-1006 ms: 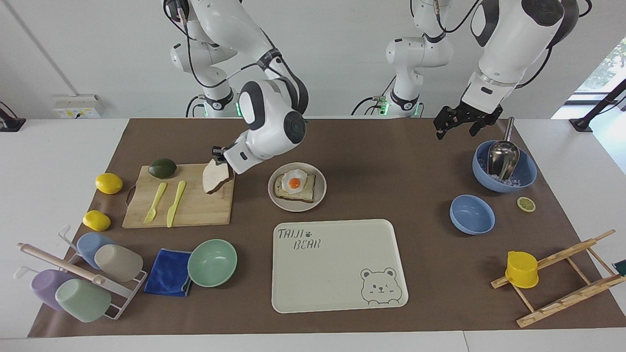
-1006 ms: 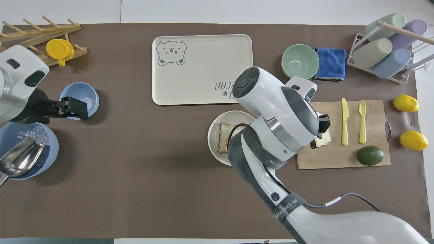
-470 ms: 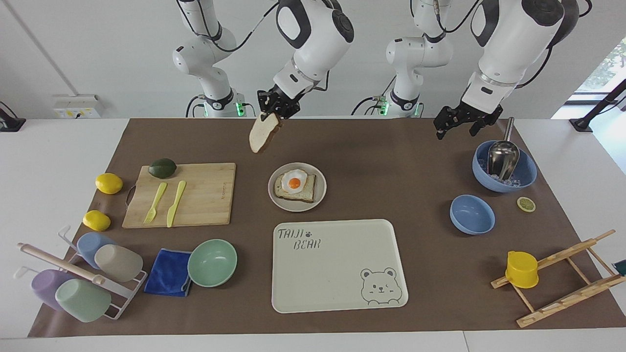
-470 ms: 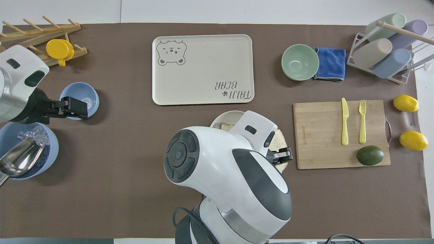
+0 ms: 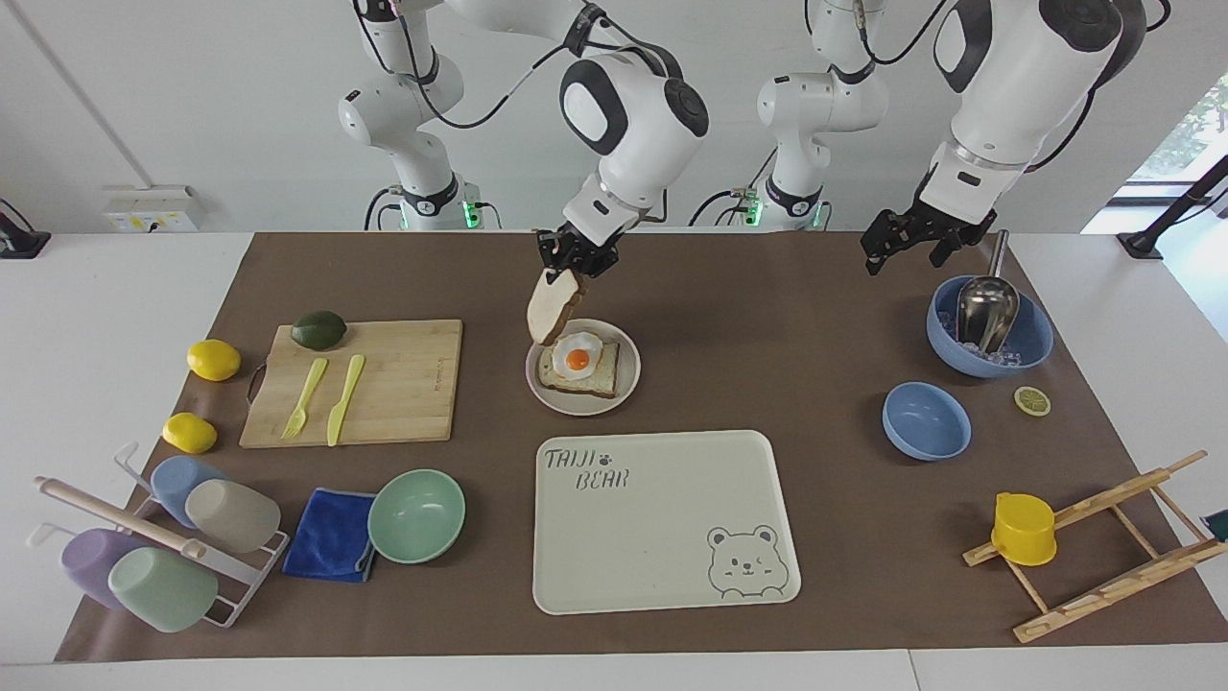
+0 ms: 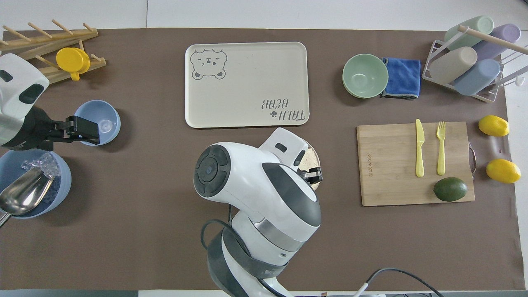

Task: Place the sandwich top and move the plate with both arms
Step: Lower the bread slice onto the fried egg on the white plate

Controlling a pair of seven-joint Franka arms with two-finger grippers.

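1. Right pincer [image 5: 576, 257] is pinching the sandwich top [image 5: 554, 307] by its upper edge; the slice hangs on edge, tilted, its lower end just over the rim of the plate [image 5: 628, 384] on the side nearer the robots.
2. Change over the last second: the slice has left the bamboo cutting board [image 5: 384, 384], was lifted high, and has now come sideways and down to the plate. The board now carries only the avocado [image 5: 318, 329], fork [image 5: 305, 397] and knife [image 5: 345, 398].
3. The plate sits mid-desk, nearer the robots than the bear-printed tray [image 5: 662, 537], with the egg-topped slice [image 5: 578, 367] on it.
4. Judgement: the carry is nearly over. The slice must next be laid flat over the egg; released on edge, it may tip off.
5. Left pincer [image 5: 907, 240], fingers spread, waits above the desk beside the blue ice bowl [image 5: 1031, 341]. The plate move is not yet begun.
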